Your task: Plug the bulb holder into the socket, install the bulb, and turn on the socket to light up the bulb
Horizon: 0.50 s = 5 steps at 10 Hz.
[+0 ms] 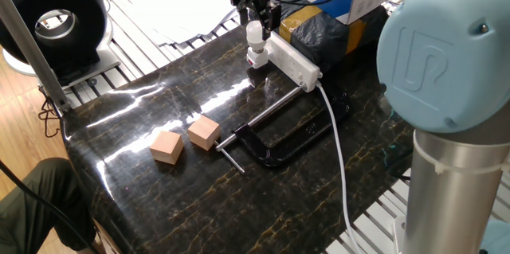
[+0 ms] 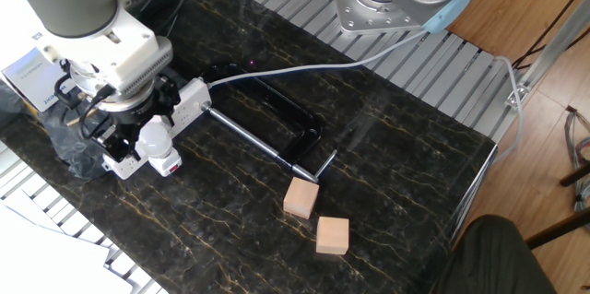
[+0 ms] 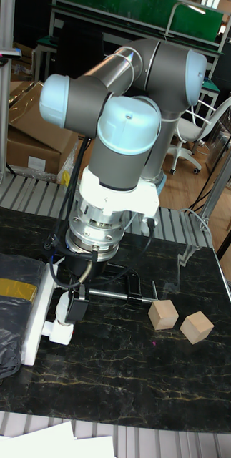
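White against the dark marbled table [image 1: 159, 198], the bulb [image 2: 153, 135] is standing upright in the bulb holder [image 2: 166, 163], which is sitting plugged into an outlet of the socket [image 1: 293, 60], at about twelve o'clock of the tabletop in one fixed view and at about nine o'clock in the other. The gripper [image 2: 138, 134] is hanging straight above, its fingers [image 1: 264, 13] flanking the globe on both sides; whether they are pinching the glass or merely standing beside it cannot be told from these pictures, so I am not calling it clenched or released. Judging by this, the plugging step looks done and the bulb is either being screwed in or just seated, with the switch not yet pressed, since the bulb is showing no glow. What could go wrong from here: if the fingers are squeezing hard while twisting, the thin globe could crack; if the wrist is tilting off the thread axis, the base could cross-thread or lever the holder out of the outlet; and a lift with the fingers closed could pull the holder free. Toward six o'clock of the strip, a black clamp [image 1: 279, 142] and two wooden cubes [image 1: 185, 141] are lying well apart from the work. No container is showing on the table apart from the holder's threaded cup, which is carrying the bulb's base.
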Each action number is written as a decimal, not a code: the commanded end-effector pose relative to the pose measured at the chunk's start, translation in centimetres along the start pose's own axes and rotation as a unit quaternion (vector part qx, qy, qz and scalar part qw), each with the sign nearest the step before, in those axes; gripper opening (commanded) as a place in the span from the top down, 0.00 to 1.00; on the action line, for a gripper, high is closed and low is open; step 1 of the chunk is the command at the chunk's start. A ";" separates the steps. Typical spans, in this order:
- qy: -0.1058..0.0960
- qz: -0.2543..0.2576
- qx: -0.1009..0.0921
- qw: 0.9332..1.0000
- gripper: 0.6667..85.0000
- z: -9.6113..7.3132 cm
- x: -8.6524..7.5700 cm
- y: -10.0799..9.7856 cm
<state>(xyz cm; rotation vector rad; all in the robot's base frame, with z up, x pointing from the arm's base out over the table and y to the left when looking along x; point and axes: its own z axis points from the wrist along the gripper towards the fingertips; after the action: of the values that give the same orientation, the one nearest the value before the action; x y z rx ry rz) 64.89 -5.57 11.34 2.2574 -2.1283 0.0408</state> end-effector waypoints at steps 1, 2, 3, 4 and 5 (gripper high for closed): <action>-0.004 -0.004 0.008 1.000 0.19 0.1 -0.2 -0.2; -0.004 -0.002 0.009 1.000 0.22 0.1 -0.3 -0.2; -0.004 0.002 0.008 1.000 0.26 0.1 -0.3 -0.2; -0.003 0.008 0.006 1.000 0.30 0.1 -0.3 0.0; -0.003 0.011 0.006 1.000 0.33 0.1 -0.2 -0.1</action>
<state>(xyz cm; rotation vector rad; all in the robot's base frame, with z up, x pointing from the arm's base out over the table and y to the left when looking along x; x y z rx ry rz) 64.92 -5.50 11.19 2.2556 -2.1357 0.0552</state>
